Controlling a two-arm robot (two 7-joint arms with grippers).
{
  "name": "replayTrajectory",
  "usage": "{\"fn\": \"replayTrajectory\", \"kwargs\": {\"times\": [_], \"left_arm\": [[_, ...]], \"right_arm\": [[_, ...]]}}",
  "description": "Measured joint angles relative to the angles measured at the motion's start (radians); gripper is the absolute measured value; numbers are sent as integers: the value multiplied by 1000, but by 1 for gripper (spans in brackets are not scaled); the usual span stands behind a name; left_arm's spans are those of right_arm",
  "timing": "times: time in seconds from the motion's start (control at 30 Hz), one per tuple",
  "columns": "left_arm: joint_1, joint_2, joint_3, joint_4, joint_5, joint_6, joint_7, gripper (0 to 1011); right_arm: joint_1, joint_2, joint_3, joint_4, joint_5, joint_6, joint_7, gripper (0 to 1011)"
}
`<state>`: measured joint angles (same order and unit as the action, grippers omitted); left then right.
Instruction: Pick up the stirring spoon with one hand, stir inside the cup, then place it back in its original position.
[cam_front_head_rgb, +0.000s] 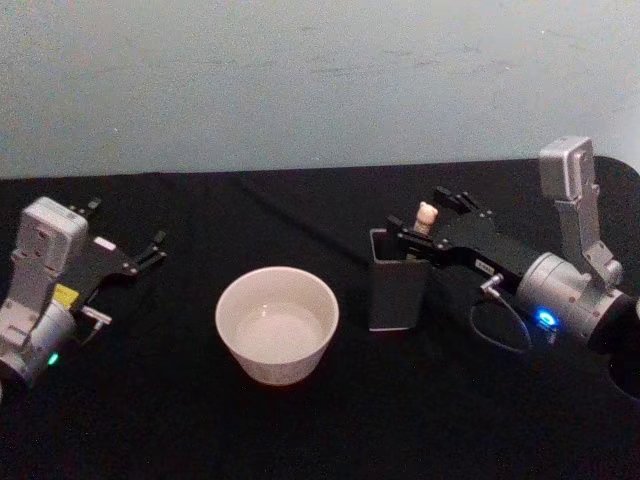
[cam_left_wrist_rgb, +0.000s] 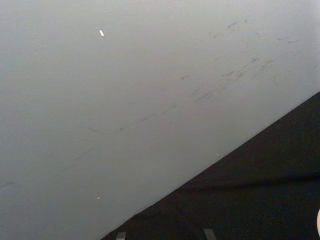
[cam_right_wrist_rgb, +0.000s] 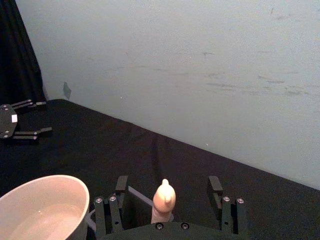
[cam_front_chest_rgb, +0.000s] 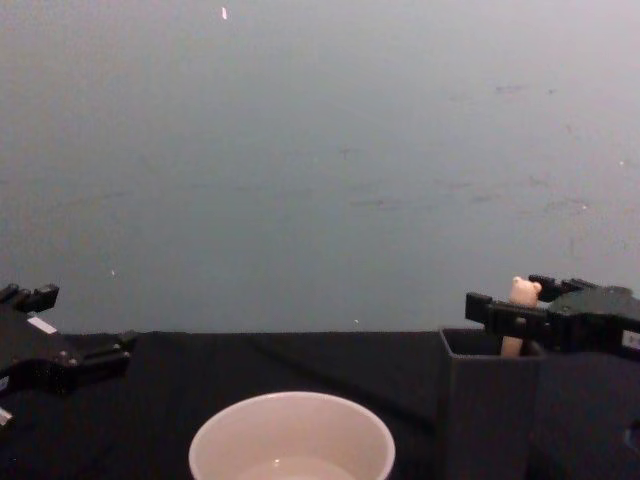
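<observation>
While holder (cam_front_head_rgb: 397, 295) walls stirring spoon (cam_front_head_rgb: 427, 216), right end effector (cam_right_wrist_rgb: 168, 185) straddles it.

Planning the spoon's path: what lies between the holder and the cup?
Only bare black table, in the head view: the holder and the cup stand apart, nothing between them.

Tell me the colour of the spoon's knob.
Pale beige-pink; the stirring spoon shows best in the right wrist view.

Black-covered table (cam_front_head_rgb: 300, 430), scuffed pale grey-blue wall (cam_front_head_rgb: 300, 80) behind, soft even light
</observation>
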<state>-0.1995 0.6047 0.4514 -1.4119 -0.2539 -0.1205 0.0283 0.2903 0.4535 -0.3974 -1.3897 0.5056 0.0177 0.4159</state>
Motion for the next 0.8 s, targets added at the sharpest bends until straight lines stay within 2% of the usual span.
{"fn": "replayTrajectory", "kwargs": {"times": [0.27, 0.63, 0.8], "left_arm": [[0, 0, 0, 0, 0, 0, 0, 1001], [0, 0, 0, 0, 0, 0, 0, 1001], [0, 0, 0, 0, 0, 0, 0, 1001]], "right_arm": [[14, -22, 5, 21, -15, 12, 16, 1000], [15, -22, 5, 21, -16, 12, 17, 998], [15, -22, 5, 21, -15, 12, 16, 902]]}}
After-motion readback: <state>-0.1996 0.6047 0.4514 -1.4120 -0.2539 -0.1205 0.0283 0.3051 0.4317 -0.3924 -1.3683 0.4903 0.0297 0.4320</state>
